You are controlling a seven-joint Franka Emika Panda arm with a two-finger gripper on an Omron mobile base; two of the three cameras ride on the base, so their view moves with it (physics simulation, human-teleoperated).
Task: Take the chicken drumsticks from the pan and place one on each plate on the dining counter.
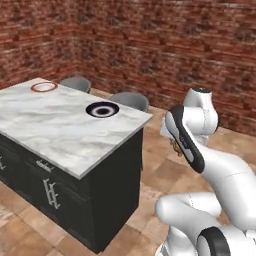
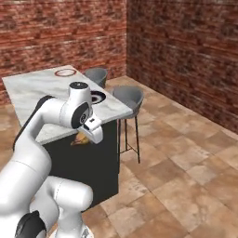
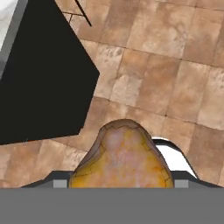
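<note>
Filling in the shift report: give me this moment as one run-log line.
claw: shut on golden drumstick | position: over floor beside dining counter | navy-rimmed plate: empty | brown-rimmed plate: empty

White arm bends low beside marble tabletop point(image 2: 37, 88). Claw point(image 2: 82, 138) grips golden-tan drumstick point(image 2: 82, 139) against dark island base. Navy-rimmed plate point(image 2: 97, 97) near tabletop corner; reddish-rimmed plate point(image 2: 65, 72) far end. Two grey stools point(image 2: 128, 96) beyond.

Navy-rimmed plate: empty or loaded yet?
Empty. The navy-rimmed plate on the counter shows a bare dark centre; a drumstick sits at the hand.
</note>
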